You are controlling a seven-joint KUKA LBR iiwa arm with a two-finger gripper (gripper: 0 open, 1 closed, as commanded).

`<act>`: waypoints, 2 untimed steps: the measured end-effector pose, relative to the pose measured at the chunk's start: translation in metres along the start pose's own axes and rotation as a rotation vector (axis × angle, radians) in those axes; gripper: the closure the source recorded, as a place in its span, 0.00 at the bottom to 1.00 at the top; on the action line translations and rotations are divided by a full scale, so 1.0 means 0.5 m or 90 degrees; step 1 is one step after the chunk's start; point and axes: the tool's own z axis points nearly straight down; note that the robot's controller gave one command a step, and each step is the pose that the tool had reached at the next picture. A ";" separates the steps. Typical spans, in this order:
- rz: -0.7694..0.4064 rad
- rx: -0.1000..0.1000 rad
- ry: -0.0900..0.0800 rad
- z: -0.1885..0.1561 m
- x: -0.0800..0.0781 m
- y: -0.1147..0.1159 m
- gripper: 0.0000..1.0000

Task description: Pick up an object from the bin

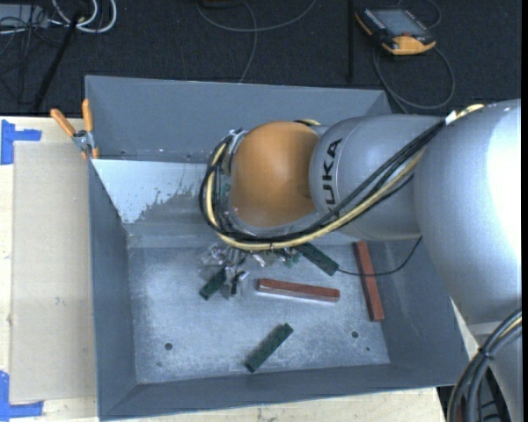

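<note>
My gripper (231, 267) is low in the middle of the bin, mostly hidden under the arm's orange cover. A small dark green block (213, 287) lies at its lower left, touching or very close to it. Just to the right of the gripper, a flat reddish-brown bar (297, 291) rests on the bin floor. Another dark green piece (319, 258) pokes out from under the arm, up and to the right of that bar.
A dark green strip (269, 347) lies tilted near the front of the bin. A slim brown stick (368, 280) runs along the right side. The arm covers the back middle and right of the bin.
</note>
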 end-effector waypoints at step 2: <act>0.007 0.003 -0.004 -0.217 -0.008 0.001 1.00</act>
